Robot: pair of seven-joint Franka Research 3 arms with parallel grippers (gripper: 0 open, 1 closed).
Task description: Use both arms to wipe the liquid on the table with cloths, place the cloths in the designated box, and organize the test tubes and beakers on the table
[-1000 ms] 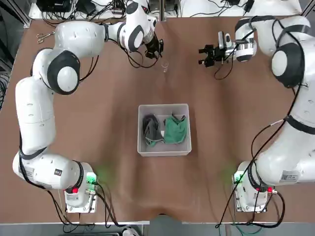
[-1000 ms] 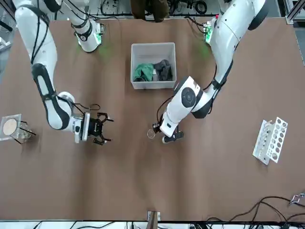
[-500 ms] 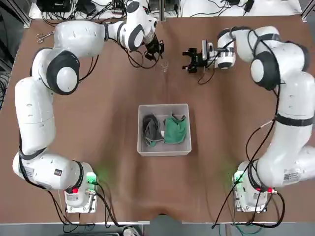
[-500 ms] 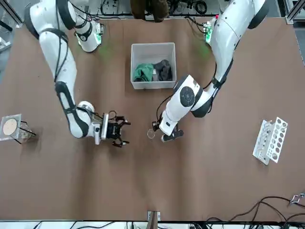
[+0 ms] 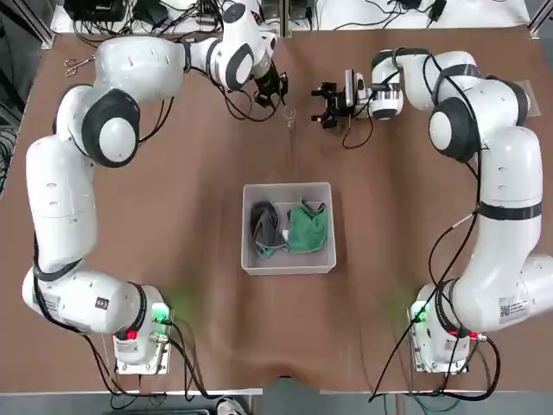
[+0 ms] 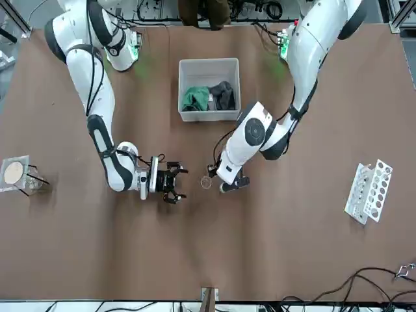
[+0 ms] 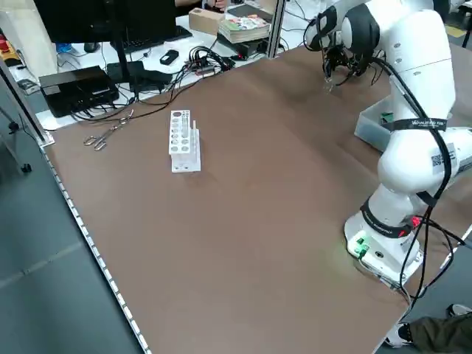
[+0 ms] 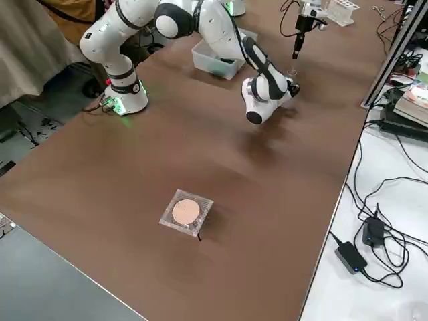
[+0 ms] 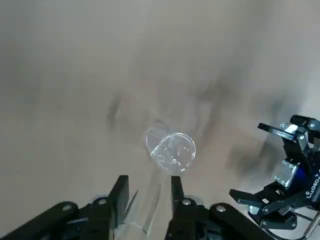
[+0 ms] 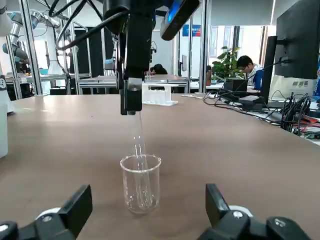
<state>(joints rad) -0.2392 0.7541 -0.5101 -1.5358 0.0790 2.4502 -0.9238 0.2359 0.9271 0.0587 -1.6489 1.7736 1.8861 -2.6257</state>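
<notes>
Your left gripper [image 9: 147, 192], low in its wrist view, is clamped on a test tube [image 10: 137, 135] standing in a small beaker [image 5: 289, 115] at upper centre of the top view. The right gripper [image 5: 327, 92], jaws apart and empty, lies level just beside it. Both cloths [image 5: 289, 228] lie in the box [image 5: 288, 190] at centre. Wiping appears done; organizing glassware is in hand. Next, close the right gripper squarely on the beaker.

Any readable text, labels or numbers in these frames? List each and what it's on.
None can be read.
Blue print on the side of the right gripper, seen from the left wrist: too blurred.
Black label on the left arm's base link: too small.
Label strip on the right arm's base link: too small.
Blue sign on the wall behind the table: unreadable.
</notes>
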